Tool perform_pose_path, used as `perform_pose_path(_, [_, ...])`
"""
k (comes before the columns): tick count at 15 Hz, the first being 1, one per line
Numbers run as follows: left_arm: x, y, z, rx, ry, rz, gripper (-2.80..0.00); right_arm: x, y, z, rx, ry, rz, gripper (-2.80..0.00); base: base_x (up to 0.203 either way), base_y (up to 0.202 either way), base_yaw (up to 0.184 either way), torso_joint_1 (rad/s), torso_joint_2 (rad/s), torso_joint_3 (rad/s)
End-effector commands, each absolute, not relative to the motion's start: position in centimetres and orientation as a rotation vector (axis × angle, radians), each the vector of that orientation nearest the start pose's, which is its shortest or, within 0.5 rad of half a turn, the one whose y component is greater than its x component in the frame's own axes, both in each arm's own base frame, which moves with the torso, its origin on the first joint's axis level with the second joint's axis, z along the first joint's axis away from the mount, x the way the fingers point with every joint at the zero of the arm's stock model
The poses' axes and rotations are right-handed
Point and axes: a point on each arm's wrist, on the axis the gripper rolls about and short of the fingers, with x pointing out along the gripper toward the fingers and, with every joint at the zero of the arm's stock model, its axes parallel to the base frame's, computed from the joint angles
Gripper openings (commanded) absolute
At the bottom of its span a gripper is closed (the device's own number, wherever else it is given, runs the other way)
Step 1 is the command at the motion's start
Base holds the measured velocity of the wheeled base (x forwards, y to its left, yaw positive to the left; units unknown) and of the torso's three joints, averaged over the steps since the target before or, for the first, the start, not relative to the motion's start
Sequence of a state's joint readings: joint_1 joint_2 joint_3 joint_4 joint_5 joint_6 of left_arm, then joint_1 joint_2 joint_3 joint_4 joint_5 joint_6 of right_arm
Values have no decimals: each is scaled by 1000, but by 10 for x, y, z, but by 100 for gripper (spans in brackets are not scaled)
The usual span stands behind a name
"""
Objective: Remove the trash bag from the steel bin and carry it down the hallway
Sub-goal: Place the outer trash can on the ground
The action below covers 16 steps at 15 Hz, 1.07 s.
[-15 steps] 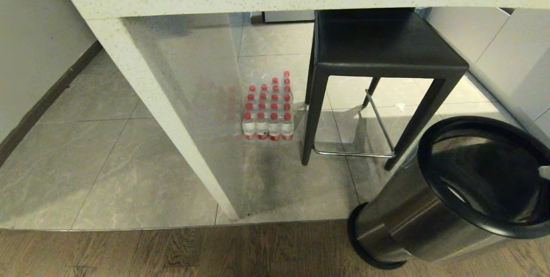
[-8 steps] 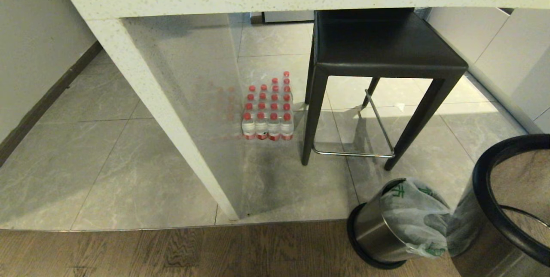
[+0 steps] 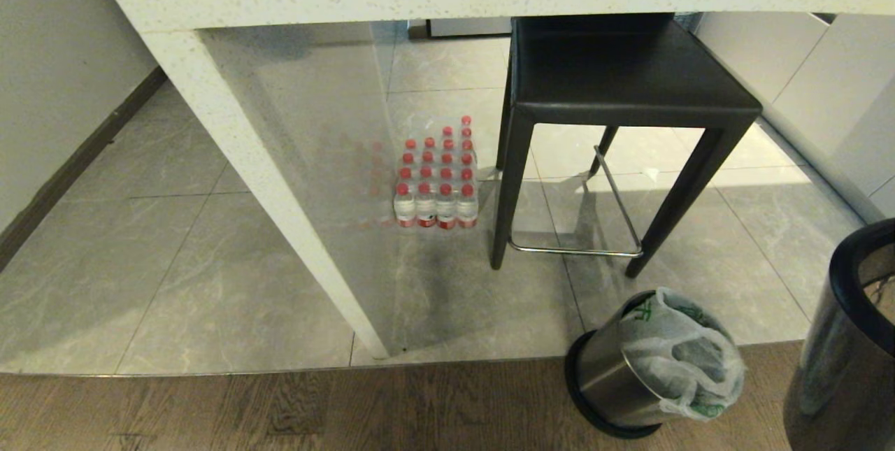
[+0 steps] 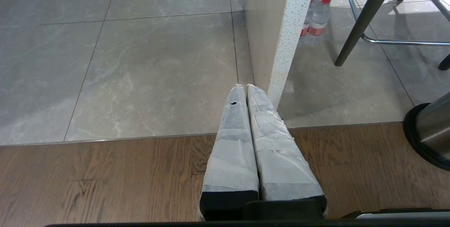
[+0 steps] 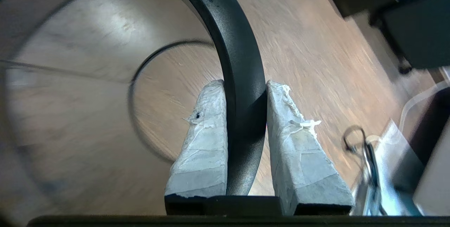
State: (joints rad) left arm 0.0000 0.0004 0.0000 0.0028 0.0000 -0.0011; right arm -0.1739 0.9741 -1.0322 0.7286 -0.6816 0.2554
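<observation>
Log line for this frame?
right gripper: shut on shell rim | bag: in inner bucket | left gripper: shut, idle

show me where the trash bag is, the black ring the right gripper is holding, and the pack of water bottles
trash bag (image 3: 682, 353): head view, on the crinkled white plastic bulging from the bin's inner part.
black rim ring (image 5: 242, 72): right wrist view, on the ring's curved band above the fingertips.
water bottles (image 3: 437, 182): head view, on the red caps mid-pack.

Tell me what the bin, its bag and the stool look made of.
Steel bin: brushed metal, streaky reflections. Trash bag: thin translucent plastic, crinkled, green print. Stool: matte black seat, possibly leather; shiny chrome-like footrest.
</observation>
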Motion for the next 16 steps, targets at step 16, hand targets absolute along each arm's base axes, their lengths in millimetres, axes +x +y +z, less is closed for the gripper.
perform_pose_path(16, [-23,0,75,-2,3,0,-280,199,-180,156,345,604,-1217,-280,0,0,0,0,0,0])
